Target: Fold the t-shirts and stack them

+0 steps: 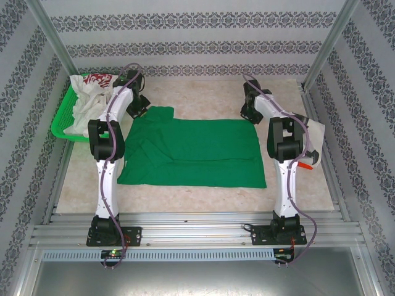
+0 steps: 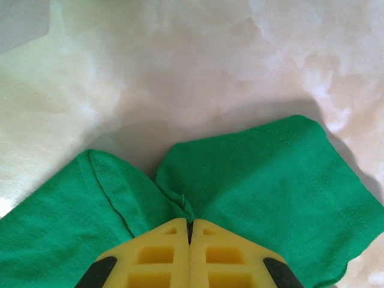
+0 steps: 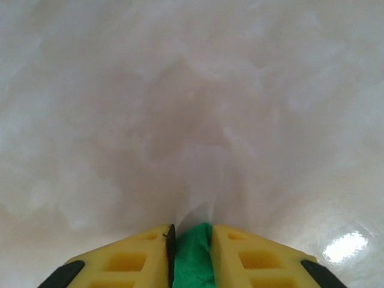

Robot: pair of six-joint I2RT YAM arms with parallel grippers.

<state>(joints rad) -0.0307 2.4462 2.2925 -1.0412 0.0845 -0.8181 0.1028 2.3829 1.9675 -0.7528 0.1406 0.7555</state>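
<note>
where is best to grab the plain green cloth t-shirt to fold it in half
Probably the far edge of the plain green cloth t-shirt, one claw per corner, from above: it lies flat and wide on the pale marbled table, so only edges pinch up. The left claw grips bunched cloth there; the right claw has cloth between its fingers.

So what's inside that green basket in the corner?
A crumpled heap of white shirts fills the basket; the top one shows red print. Whatever lies under the heap, and how many shirts there are, is covered.
</note>
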